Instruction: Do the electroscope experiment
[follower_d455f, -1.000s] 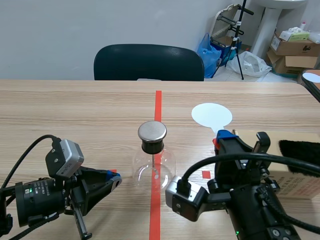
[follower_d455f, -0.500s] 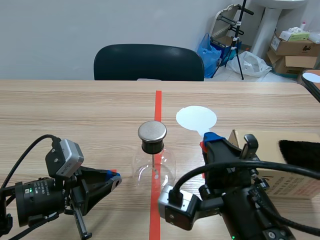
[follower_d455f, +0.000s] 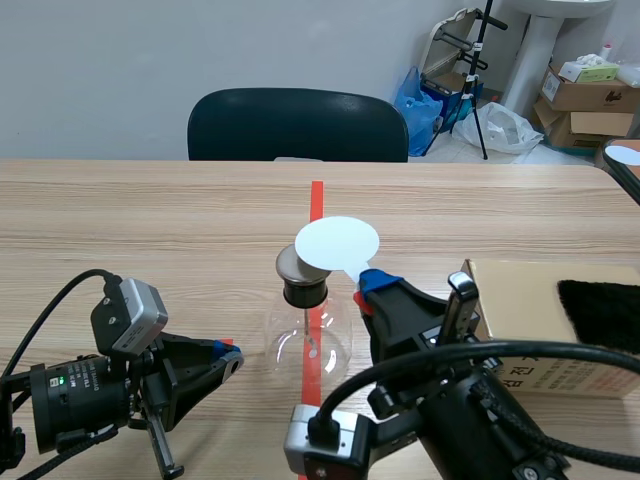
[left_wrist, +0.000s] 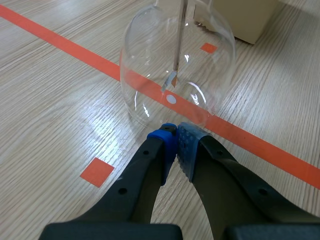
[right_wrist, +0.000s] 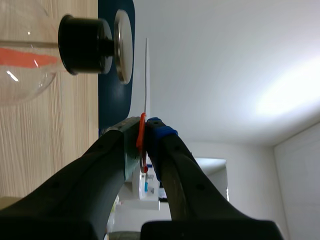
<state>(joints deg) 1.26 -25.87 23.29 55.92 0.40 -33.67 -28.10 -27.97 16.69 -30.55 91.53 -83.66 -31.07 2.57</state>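
Right pincer (follower_d455f: 368, 284) grips the white disc (follower_d455f: 337, 242) beside the cap (follower_d455f: 299, 264) of the electroscope (follower_d455f: 308, 338). Left pincer (left_wrist: 176, 136) is closed and empty, with the electroscope just ahead.

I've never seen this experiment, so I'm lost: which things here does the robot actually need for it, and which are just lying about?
In the job:
- glass flask with its metal cap
- white disc, held just above the cap by the right gripper
- cardboard box with a black fuzzy pad on it

Lying about, as things stand:
- dark chair

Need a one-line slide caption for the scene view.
Right gripper holds a white disc above the metal cap of the glass flask; left gripper shut.
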